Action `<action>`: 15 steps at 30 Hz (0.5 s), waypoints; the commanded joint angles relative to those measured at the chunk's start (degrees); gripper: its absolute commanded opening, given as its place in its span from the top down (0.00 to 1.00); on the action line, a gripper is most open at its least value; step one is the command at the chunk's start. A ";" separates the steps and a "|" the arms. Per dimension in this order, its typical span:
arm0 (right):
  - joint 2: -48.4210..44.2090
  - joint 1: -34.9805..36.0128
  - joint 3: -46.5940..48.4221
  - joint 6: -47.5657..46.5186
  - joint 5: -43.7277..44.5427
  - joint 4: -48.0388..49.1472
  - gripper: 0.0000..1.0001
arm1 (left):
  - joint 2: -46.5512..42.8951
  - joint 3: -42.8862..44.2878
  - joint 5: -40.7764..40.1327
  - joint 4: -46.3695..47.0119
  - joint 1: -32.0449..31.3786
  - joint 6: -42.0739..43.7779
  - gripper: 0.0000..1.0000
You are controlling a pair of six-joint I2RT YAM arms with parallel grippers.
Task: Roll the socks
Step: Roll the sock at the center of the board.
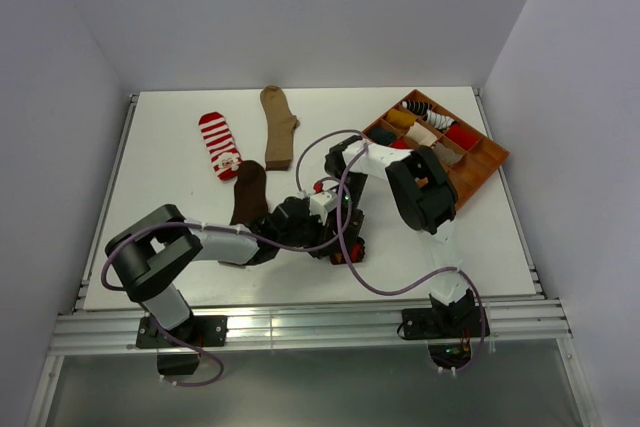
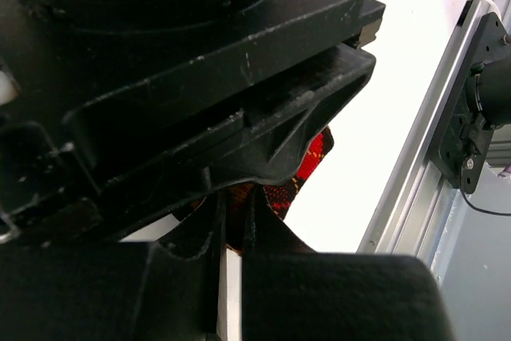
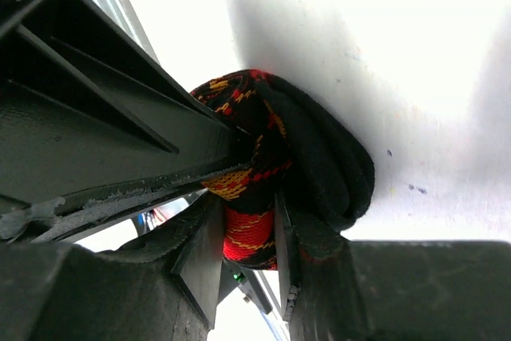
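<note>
Right, closest to the bases, both arms met over the near middle of the table, and the argyle sock sat there as a half-made bundle on the surface. The right gripper was clamped on it, a thick red-and-black fold filling the gap between its jaws. The left gripper was pinched nearly flat, and as far as I could tell it had only a thin edge of the same sock at its tips. My worry was that the thin pinch could slip out, or the two arms could pull against each other and drag the roll loose. The fingers also sat very close, so one misjudged move could knock them together. The right wrist view showed the fold and grip plainly, and the left wrist view gave only a scrap of red pattern past its own fingers. The top view hid that sock almost wholly under both wrists. Only the top view showed the rest: the dark brown sock just beyond the left wrist, then the red-and-white striped sock and the tan sock further back, all flat and unrolled. The wooden tray of rolled socks sat at the far right.
</note>
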 commanded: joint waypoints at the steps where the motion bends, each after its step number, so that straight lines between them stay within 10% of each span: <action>1: 0.00 0.28 -2.31 -0.69 7.50 16.78 0.65 | 2.84 1.24 -2.12 -5.55 -0.43 2.25 1.00; 15: -5.19 -5.26 -2.84 1.95 1.35 16.78 0.47 | 3.81 2.74 -4.14 -8.10 -0.43 2.24 1.00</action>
